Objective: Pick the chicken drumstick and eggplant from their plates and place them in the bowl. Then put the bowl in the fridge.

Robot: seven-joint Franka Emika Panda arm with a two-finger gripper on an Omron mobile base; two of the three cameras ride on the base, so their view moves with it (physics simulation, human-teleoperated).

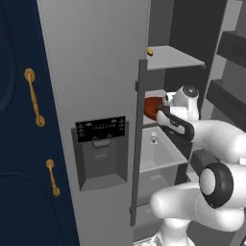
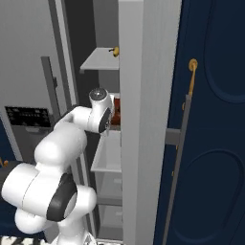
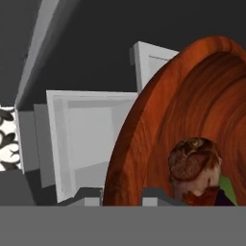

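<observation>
My gripper (image 3: pixel 122 198) is shut on the rim of the reddish-brown bowl (image 3: pixel 192 105), with one fingertip on each side of the wall. Inside the bowl lies the chicken drumstick (image 3: pixel 192 161). A dark purple sliver of the eggplant (image 3: pixel 222 198), with a green patch, shows beside it at the bottom. The arm reaches into the open grey fridge (image 1: pixel 96 72) and holds the bowl (image 1: pixel 153 106) at the level of a middle shelf, just inside the opening. In the right base view a red strip of the bowl (image 2: pixel 116 112) shows past the fridge door (image 2: pixel 143 95). The plates are out of view.
An upper grey shelf (image 1: pixel 175 57) carries a small yellow item (image 1: pixel 150 51) toward its back. Below the bowl sits a pale drawer bin (image 1: pixel 158 153). Door racks (image 1: pixel 230 48) hang on the right. Navy cabinets with brass handles (image 1: pixel 34 96) flank the fridge.
</observation>
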